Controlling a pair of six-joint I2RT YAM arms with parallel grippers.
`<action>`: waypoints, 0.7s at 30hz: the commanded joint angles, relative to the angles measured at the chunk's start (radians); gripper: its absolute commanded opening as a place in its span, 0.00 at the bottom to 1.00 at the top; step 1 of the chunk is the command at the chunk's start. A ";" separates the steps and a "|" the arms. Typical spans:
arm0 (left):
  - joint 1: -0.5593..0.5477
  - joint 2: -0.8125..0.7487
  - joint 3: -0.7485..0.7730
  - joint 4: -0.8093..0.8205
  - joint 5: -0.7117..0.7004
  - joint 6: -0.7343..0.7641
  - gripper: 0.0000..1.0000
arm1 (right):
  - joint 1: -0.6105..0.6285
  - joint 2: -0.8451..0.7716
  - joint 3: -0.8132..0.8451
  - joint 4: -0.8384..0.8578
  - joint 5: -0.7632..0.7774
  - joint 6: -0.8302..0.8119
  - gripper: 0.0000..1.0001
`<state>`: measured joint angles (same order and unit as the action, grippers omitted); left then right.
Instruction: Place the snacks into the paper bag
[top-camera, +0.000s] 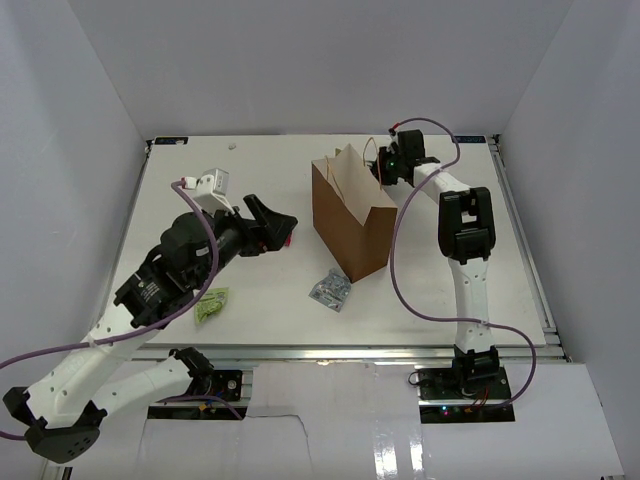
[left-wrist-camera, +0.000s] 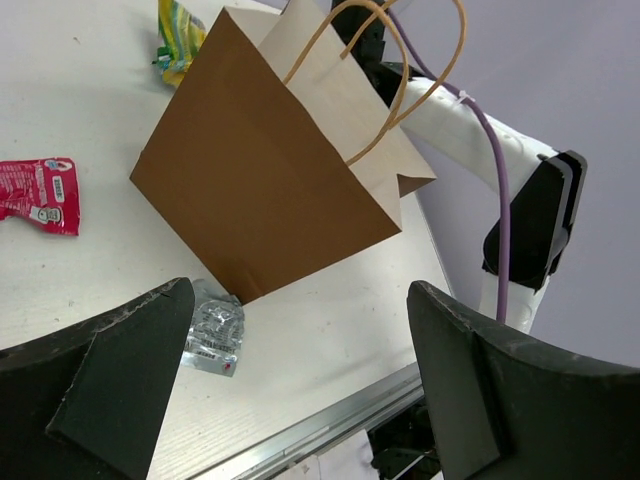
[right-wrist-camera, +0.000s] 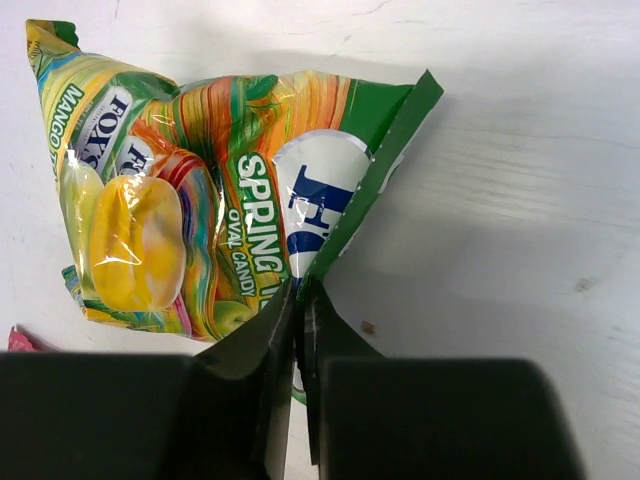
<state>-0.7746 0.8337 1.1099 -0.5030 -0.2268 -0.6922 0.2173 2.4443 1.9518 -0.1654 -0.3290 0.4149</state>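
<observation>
Top view: the tall brown kraft paper bag (top-camera: 350, 215) stands upright mid-table, mouth open. A crinkly silvery blue-grey foil packet (top-camera: 331, 290) lies just beside its 6 o'clock corner, and a lime green foil packet (top-camera: 211, 305) lies well apart at 8 o'clock. The left gripper (top-camera: 278, 222) hovers at the bag's 9 o'clock, the right gripper (top-camera: 385, 170) at 1 o'clock.

Left wrist view: the left fingers (left-wrist-camera: 110, 380) are spread wide and empty. A red-pink foil packet (left-wrist-camera: 40, 195) lies at the bag's 9 o'clock.

Right wrist view: the right fingers (right-wrist-camera: 250, 380) pinch the edge of a yellow-green foil candy packet (right-wrist-camera: 200, 200) lying on the white table (right-wrist-camera: 520, 200).

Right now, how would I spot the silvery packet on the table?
Find the tall brown paper bag on the white table. The silvery packet lies at its front corner. It alone is blue-grey; the lime green packet and the red packet are vivid.
</observation>
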 joint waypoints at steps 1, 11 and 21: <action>0.000 -0.021 -0.018 -0.012 0.026 -0.015 0.98 | -0.061 -0.063 -0.050 0.001 0.038 -0.018 0.08; 0.000 -0.088 -0.137 -0.012 0.056 -0.013 0.98 | -0.205 -0.494 -0.415 0.199 -0.251 -0.180 0.08; -0.002 -0.245 -0.317 -0.011 0.084 -0.036 0.98 | -0.237 -1.023 -0.571 0.273 -0.189 -0.271 0.08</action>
<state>-0.7746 0.6350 0.8108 -0.5243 -0.1627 -0.7231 -0.0257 1.5173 1.3613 0.0124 -0.5007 0.1833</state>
